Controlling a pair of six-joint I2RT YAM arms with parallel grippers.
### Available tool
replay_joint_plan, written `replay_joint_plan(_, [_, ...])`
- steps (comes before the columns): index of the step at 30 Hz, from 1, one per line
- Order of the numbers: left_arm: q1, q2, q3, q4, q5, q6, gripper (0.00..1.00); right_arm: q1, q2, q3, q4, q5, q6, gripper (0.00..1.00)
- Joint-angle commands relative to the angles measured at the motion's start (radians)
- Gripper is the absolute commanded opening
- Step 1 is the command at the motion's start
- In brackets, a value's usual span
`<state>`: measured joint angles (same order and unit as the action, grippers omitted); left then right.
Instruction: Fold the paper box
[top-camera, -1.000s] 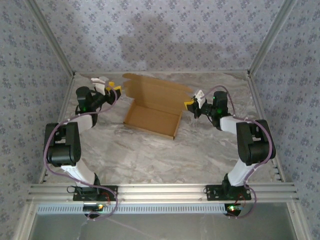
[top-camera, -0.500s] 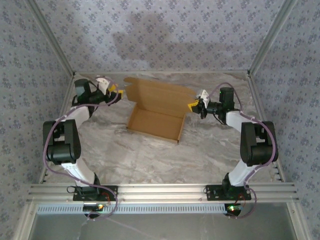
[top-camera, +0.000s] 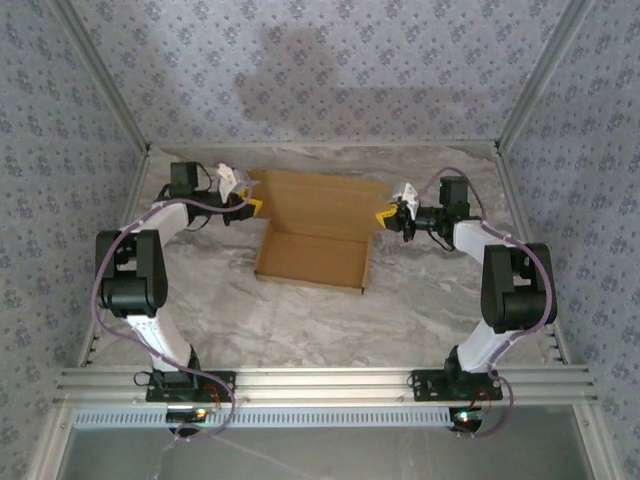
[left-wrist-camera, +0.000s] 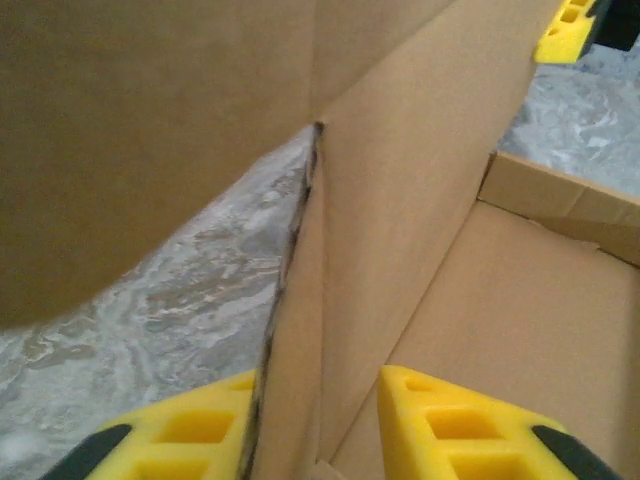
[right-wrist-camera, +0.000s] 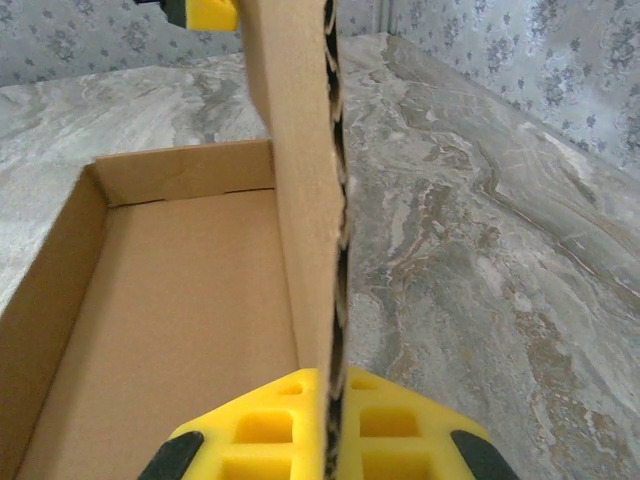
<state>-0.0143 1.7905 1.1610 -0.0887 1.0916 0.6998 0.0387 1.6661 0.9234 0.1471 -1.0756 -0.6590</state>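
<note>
While the paper box (top-camera: 312, 235) lies open on the worktop (top-camera: 300, 320), its shallow tray (top-camera: 310, 262) sits on the near side of both grippers. The lid panel (top-camera: 315, 200) rises from the tray's far edge and spans the gap between them. The right gripper (right-wrist-camera: 325, 420) is clamped on the lid's right-hand edge. In its wrist view the cardboard runs straight up from between the yellow pads (right-wrist-camera: 250, 425), with tray floor to one side of the fingers and bare worktop to the other. The left gripper (left-wrist-camera: 320, 420) straddles the opposite edge with narrow jaws; one pad lies against the cardboard, but whether the other presses home cannot be told. Beyond its fingertips a side flap (left-wrist-camera: 150, 120) hangs off the lid, and farther along the panel the right gripper's yellow tip is visible. The step in hand, as judged, is taking hold of the upright lid at both ends before closing it. The next move calls for a sure pinch on the left. Both grippers should then swing the lid toward the tray together and level, so that the thin panel neither twists nor buckles.
</note>
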Motion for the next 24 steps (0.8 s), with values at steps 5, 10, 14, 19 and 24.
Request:
replay_joint_plan(5, [-0.018, -0.031, -0.052, 0.105, -0.010, -0.097, 0.00, 0.042, -0.006, -0.026, 0.178, 0.218, 0.216, 0.00])
replay_joint_plan(10, [-0.092, -0.071, -0.087, 0.266, -0.274, -0.324, 0.00, 0.152, 0.001, -0.018, 0.202, 0.471, 0.361, 0.00])
replay_joint_plan(14, [-0.147, -0.097, -0.113, 0.343, -0.523, -0.507, 0.00, 0.212, -0.002, -0.031, 0.245, 0.698, 0.503, 0.00])
replay_joint_plan(19, [-0.189, -0.117, -0.163, 0.443, -0.751, -0.751, 0.00, 0.276, -0.024, -0.094, 0.396, 0.926, 0.661, 0.00])
replay_joint_plan(24, [-0.264, -0.125, -0.162, 0.429, -0.997, -0.913, 0.00, 0.374, -0.011, -0.056, 0.419, 1.169, 0.717, 0.00])
